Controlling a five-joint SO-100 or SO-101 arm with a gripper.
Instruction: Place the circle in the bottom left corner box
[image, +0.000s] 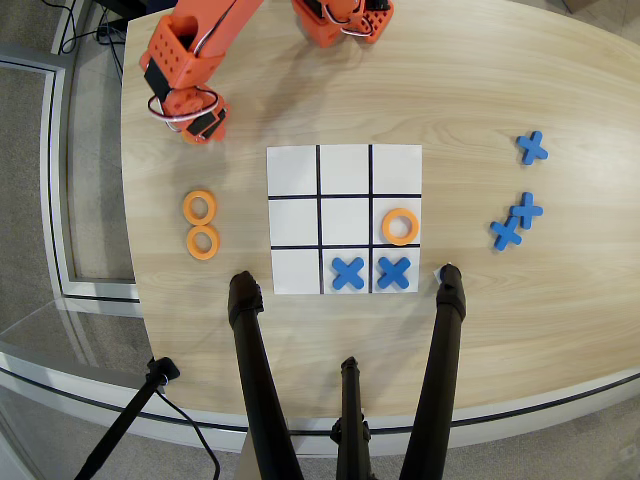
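Observation:
In the overhead view my orange gripper (200, 128) hangs over the table's upper left, left of the white 3x3 board (295, 170). The circle that lay there is gone from the wood and is hidden under the fingers, so the jaws look shut on it. The bottom left corner box (295, 270) is a plain white cell. Two blue X pieces (347, 272) fill the rest of that row. An orange ring (400, 226) lies in the middle right cell.
Two spare orange rings (199, 207) (203, 242) lie left of the board. Three blue X pieces (526, 209) sit at the right. Black tripod legs (250, 380) cross the table's near edge below the board. The arm's base (340, 20) is at the top.

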